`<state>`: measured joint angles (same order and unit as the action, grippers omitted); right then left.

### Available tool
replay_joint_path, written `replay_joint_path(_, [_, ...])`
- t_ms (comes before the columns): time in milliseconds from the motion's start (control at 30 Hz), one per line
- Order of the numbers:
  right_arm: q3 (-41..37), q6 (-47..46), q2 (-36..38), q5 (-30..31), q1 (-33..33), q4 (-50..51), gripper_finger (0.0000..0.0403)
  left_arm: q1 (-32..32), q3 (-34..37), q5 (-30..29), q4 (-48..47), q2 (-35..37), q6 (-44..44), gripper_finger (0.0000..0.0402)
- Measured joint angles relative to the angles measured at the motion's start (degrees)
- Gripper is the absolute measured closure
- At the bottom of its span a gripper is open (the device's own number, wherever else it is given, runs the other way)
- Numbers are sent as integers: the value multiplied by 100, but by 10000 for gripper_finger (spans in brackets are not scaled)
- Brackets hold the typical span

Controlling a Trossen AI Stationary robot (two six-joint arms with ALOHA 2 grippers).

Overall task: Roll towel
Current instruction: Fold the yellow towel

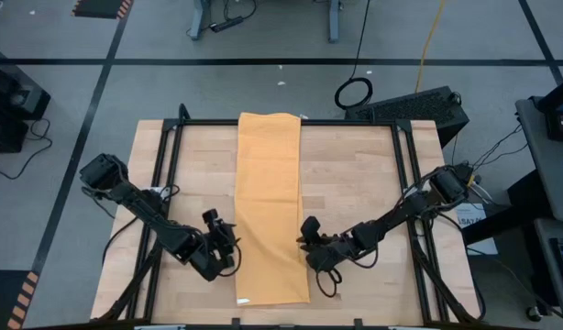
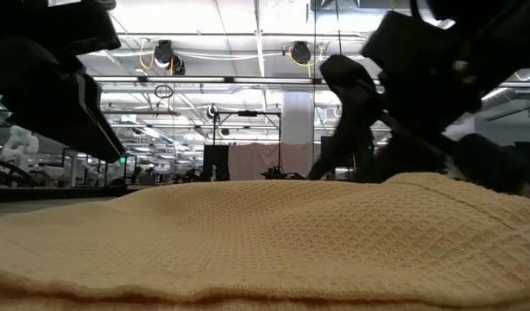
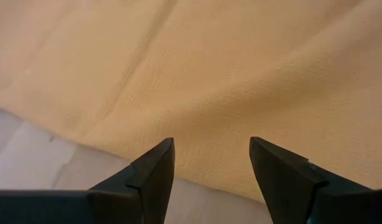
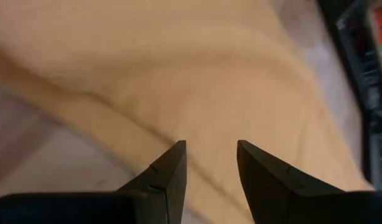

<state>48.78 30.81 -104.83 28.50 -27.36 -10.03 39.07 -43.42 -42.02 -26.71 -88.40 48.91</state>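
1. We see the towel (image 1: 270, 206) lying flat as a long strip down the table's (image 1: 355, 183) middle, from twelve to six o'clock.
2. Our left gripper (image 1: 228, 240) at its nine o'clock edge and right gripper (image 1: 308, 240) at three o'clock are both released, holding nothing.
3. We should likely pinch both near corners evenly, then roll toward twelve o'clock, where bare wood flanks the strip.

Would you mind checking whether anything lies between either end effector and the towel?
Nothing visible does. The left end effector and right end effector sit open at opposite long edges of the flat towel, with only bare table around.
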Motion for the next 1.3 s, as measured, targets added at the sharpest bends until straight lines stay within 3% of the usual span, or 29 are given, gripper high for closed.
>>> replay_joint_path(133, [1, 444, -92, -302, 157, -108, 270, -106, 201, 219, 270, 0, 46, 188])
replay_joint_path(433, [-1, 831, -165, -334, 191, -92, 270, -120, 733, 493, 1017, 0, 330, 188])
replay_joint_path(867, [2, 1228, -283, -610, 293, -433, 270, -118, 732, 518, 1139, 0, 286, 188])
replay_joint_path(1133, [2, 1457, -263, -338, 177, -390, 270, -120, 732, 590, 1131, 0, 287, 188])
replay_joint_path(1300, [2, 1488, -261, -467, 217, -351, 270, -119, 732, 590, 1126, 0, 284, 188])
